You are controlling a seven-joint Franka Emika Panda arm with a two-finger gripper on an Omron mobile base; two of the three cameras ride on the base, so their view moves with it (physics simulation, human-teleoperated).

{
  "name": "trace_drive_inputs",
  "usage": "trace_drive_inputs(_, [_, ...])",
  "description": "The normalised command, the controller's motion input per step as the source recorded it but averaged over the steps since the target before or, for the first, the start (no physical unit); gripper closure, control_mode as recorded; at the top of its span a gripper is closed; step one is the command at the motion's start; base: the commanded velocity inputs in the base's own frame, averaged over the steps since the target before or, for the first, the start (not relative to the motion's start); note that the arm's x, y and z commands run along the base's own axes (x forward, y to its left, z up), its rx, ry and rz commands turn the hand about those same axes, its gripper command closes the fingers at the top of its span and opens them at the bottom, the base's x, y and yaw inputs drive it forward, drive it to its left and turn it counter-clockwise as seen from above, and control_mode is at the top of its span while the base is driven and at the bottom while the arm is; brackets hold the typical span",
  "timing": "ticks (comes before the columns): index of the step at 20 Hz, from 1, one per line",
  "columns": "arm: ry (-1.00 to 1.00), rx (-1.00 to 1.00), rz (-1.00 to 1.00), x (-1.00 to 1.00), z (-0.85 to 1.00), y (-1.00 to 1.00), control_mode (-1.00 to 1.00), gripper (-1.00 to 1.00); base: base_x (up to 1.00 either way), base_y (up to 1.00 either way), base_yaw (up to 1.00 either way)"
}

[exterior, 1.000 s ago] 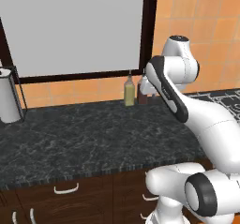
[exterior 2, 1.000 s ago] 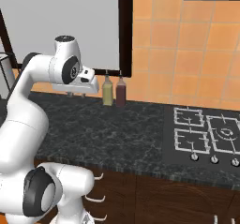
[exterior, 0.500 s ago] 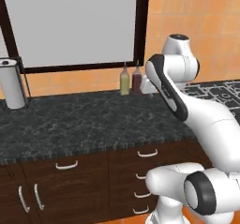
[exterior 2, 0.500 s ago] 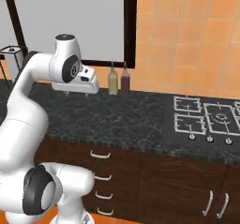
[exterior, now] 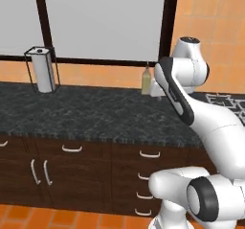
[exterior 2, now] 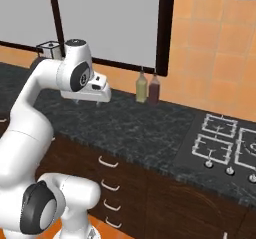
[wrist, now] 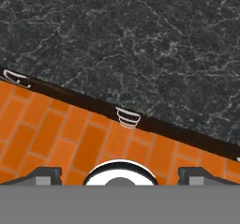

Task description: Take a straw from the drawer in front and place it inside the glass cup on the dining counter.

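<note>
My gripper point(wrist: 120, 177) is open, its two dark fingertips point(wrist: 46, 174) wide apart with nothing between them. It looks straight down over the front edge of the black speckled counter point(wrist: 140, 40) and the orange floor. Below it a stack of curved silver handles point(wrist: 127, 117) marks a column of dark-brown drawers point(exterior: 149, 154) point(exterior 2: 107, 162), all shut. A wider drawer point(exterior: 72, 149) to the left is shut too. My white hand point(exterior 2: 94, 90) hangs above the counter's front part. The straw, the glass cup and the dining counter are out of view.
A paper-towel holder point(exterior: 43, 70) stands at the counter's back left. Two bottles point(exterior 2: 142, 85) point(exterior 2: 154, 89) stand against the orange wall. A gas hob point(exterior 2: 225, 143) lies to the right. Cabinet doors with vertical handles point(exterior: 38, 171) sit low on the left.
The base has drawn back and shifted, so both base views show more of the cabinet fronts. The gripper has opened wide.
</note>
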Motion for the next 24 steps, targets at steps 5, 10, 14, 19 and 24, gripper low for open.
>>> trace_drive_inputs(5, [0.0,0.0,0.0,0.0,0.0,0.0,1.0,-1.0,-0.15,-0.83,0.54])
trace_drive_inputs(10, [0.0,0.0,0.0,0.0,0.0,0.0,1.0,-1.0,-0.04,-0.75,0.56])
trace_drive_inputs(14, [0.0,0.0,0.0,0.0,0.0,0.0,1.0,-1.0,0.0,-0.7,0.53])
trace_drive_inputs(19, [0.0,0.0,0.0,0.0,0.0,0.0,1.0,-1.0,-0.01,-0.79,0.53])
trace_drive_inputs(24, [0.0,0.0,0.0,0.0,0.0,0.0,1.0,-1.0,0.0,-0.65,0.32])
